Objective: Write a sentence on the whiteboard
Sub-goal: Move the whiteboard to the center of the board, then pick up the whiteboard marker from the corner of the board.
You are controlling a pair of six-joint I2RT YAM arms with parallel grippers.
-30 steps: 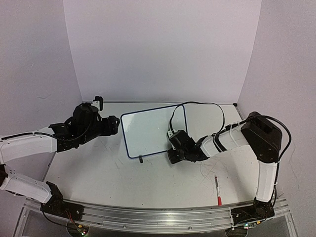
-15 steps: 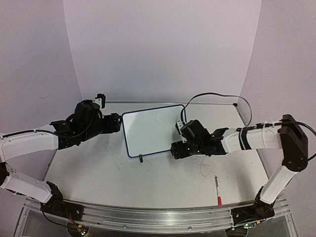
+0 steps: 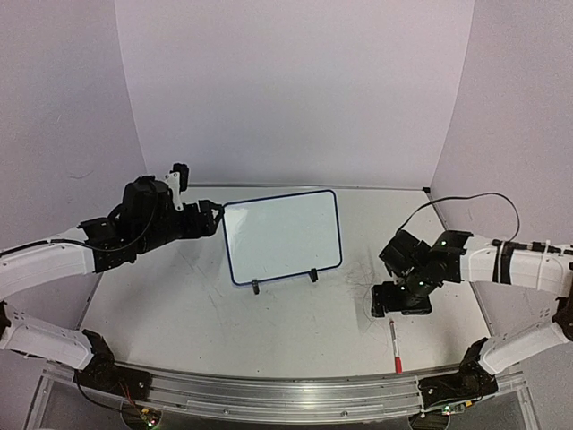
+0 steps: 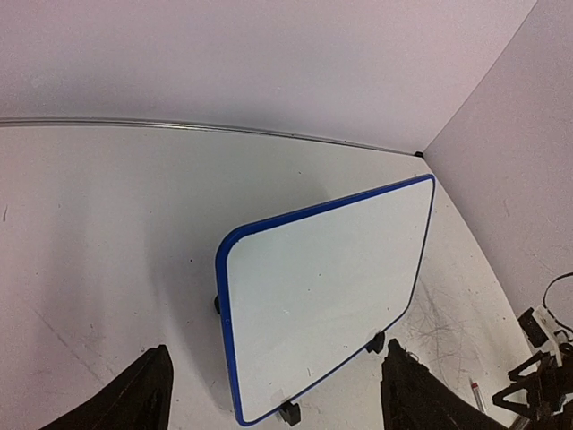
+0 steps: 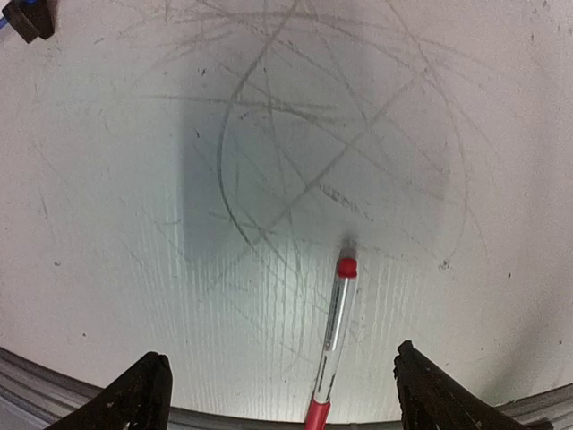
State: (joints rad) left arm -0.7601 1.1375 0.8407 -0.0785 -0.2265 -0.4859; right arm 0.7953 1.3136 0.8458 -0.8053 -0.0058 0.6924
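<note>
The whiteboard (image 3: 282, 235) stands tilted on two black feet in the middle of the table, its face bare white inside a blue frame (image 4: 322, 287). The sentence is not in view. My left gripper (image 3: 208, 222) is open just left of the board's left edge, and the board sits between its fingertips (image 4: 143, 394) without touching them. My right gripper (image 3: 398, 305) is open and points down at the table, right of the board. A red-capped marker (image 5: 333, 345) lies flat on the table under it, between its fingers (image 5: 428, 390) and clear of both.
The marker (image 3: 395, 345) lies near the table's front rail (image 3: 286, 394). Old scribble marks cover the table surface (image 5: 295, 161) by the right gripper. One board foot (image 5: 27, 18) shows at the right wrist view's top-left corner. Walls close in the back and both sides.
My right arm has swung away from the board's lower right edge, out to the right and over the marker, and its gripper has opened. The left gripper has barely shifted.
</note>
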